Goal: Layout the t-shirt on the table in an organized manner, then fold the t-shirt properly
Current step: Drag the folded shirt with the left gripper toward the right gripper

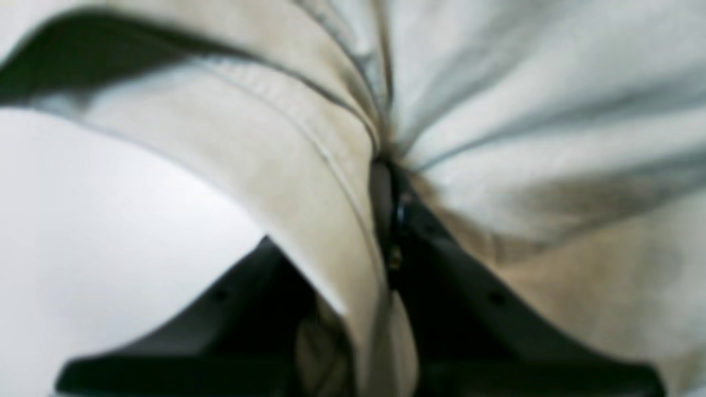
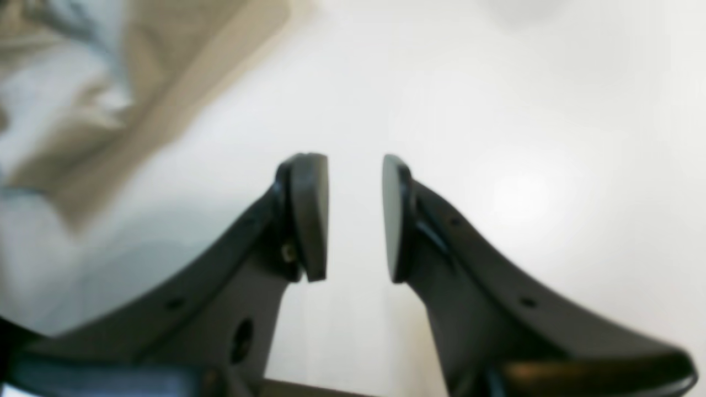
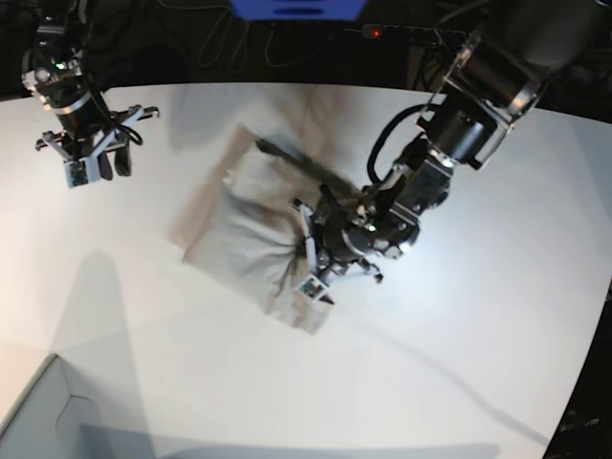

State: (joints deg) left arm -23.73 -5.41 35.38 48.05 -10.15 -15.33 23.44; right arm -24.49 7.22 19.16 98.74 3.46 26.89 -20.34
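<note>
Grey-beige t-shirt (image 3: 244, 225) crumpled, bunched on white table (image 3: 459, 344) centre.

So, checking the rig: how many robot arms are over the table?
2. The right arm hovers at the table's far-left area, clear of the t-shirt; the left arm reaches onto the t-shirt mid-table.

No text, label, brand, number or sign can be read in any view; both wrist views are blurred, and the base view shows no lettering on anything
</note>
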